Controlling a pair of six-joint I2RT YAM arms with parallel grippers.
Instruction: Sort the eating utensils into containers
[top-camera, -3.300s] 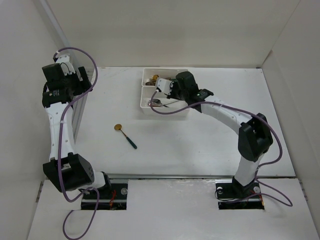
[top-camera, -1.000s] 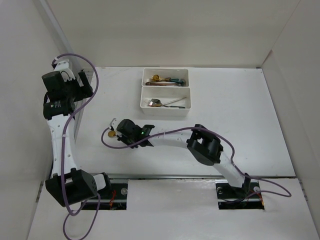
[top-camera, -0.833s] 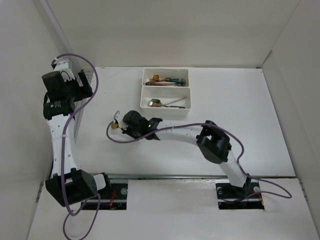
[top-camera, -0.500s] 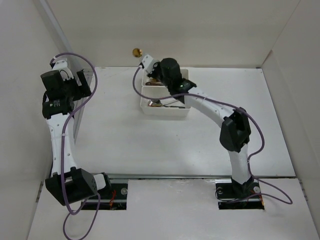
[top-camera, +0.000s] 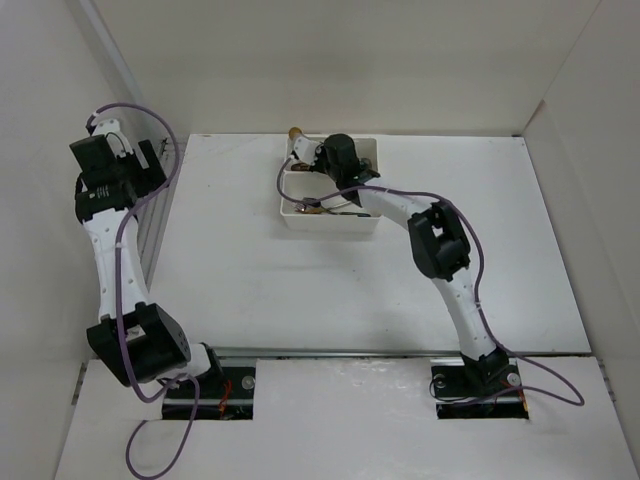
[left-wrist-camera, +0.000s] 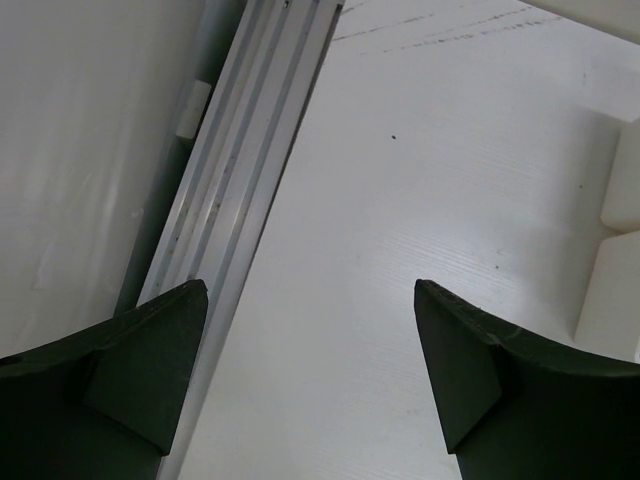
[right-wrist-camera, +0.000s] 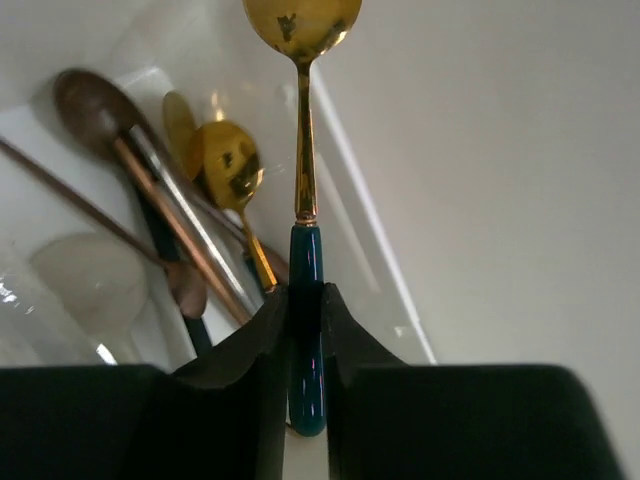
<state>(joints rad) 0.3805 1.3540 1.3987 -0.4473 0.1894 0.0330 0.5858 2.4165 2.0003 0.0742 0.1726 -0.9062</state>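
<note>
Right gripper (right-wrist-camera: 305, 300) pinching the dark handle of a gold spoon (right-wrist-camera: 307, 255), bowl up, at the left end of the far tray (top-camera: 368, 150), where other spoons (right-wrist-camera: 228, 160) lie. Left gripper (left-wrist-camera: 310, 350) spread wide, empty, well left of that tray

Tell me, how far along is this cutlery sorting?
Nearly finished, it seems. Done: gold and copper spoons lie in the far shallow white plastic tray, silver pieces in the near matching tray. In hand: the right end effector clamps a gold spoon with a dark green handle above the far tray's edge. Left: dropping it in. The left end effector is open and empty; no other loose utensil shows.
</note>
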